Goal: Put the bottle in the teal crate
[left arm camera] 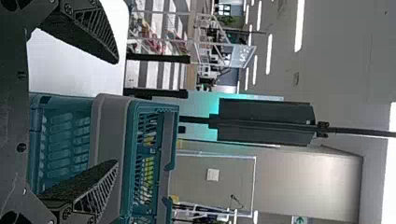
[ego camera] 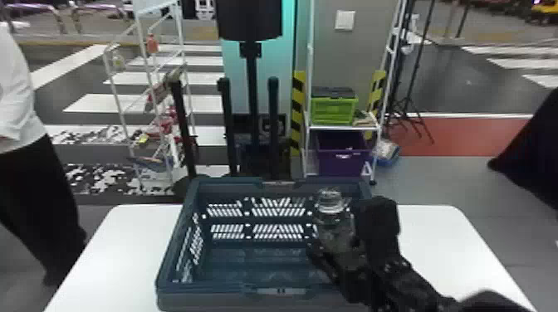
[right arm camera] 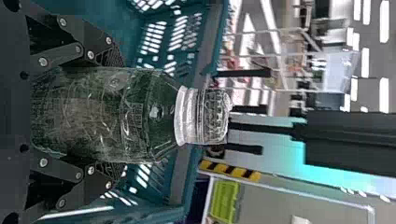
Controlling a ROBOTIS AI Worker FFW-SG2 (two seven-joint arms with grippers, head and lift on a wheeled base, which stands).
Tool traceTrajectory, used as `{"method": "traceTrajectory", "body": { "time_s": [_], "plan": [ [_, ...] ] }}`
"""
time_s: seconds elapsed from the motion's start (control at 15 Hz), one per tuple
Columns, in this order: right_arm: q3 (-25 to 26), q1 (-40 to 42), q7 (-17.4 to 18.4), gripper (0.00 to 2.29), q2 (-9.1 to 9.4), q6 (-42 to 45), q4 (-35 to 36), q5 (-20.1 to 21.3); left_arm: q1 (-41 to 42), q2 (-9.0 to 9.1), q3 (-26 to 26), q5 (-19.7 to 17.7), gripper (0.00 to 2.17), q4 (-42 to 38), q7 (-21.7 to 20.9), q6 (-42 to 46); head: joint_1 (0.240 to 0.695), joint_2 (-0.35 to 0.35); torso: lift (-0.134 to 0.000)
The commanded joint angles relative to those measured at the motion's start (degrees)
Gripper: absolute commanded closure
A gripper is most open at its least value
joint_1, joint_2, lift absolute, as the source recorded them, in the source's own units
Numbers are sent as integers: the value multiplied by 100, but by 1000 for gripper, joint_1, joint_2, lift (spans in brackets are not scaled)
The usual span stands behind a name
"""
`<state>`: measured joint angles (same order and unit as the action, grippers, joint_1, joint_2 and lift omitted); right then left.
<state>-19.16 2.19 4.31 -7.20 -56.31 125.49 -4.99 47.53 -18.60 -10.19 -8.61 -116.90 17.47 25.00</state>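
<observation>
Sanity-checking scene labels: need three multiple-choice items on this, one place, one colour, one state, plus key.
1. Where is the bottle?
A) Floor
B) Right hand
C) Table

2. Box above the purple box:
A) Green
B) Red
C) Orange

3. Left hand:
A) Shut on the bottle
B) Shut, empty
C) Open, empty

1 B: fingers flank the bottle, right wrist view.
2 A: green body, head view.
3 C: fingers stand apart, nothing gripped, left wrist view.
</observation>
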Motion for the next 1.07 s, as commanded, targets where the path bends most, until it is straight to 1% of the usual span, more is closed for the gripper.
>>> {"method": "traceTrajectory", "body": {
  "time_s": [0.0, 0.07, 0.27, 0.4, 0.53, 0.6, 0.67, 1.0],
  "plan": [
    [-194, -694, 0, 2290, 78, -904, -446, -230, 11, 6, -1, 0, 124, 1, 2, 0, 499, 0, 0],
    [-264, -913, 0, 2290, 131, -1062, -639, -274, 11, 6, -1, 0, 124, 1, 11, 18, 499, 0, 0],
    [-343, -1537, 0, 2290, 377, -1396, -1343, -459, 37, 6, 8, 0, 124, 10, 20, 53, 499, 0, 0],
    [-431, -1907, 0, 2290, 527, -1431, -1914, -582, 46, 6, -1, 0, 124, 10, 20, 70, 499, 0, 0],
    [-431, -2205, 0, 2290, 632, -1431, -2397, -819, 46, 6, 8, 0, 124, 18, 11, 105, 499, 0, 0],
    [-449, -2311, 0, 2290, 702, -1431, -2617, -837, 55, 6, 8, 0, 124, 18, 11, 123, 499, 0, 0],
    [-449, -2390, 0, 2290, 725, -1431, -2793, -828, 55, 6, 8, 0, 124, 27, 11, 141, 499, 0, 0],
    [-501, -2829, 0, 2290, 725, -1431, -3821, -846, 63, 6, 8, 0, 124, 62, 20, 211, 499, 0, 0]
  ]
}}
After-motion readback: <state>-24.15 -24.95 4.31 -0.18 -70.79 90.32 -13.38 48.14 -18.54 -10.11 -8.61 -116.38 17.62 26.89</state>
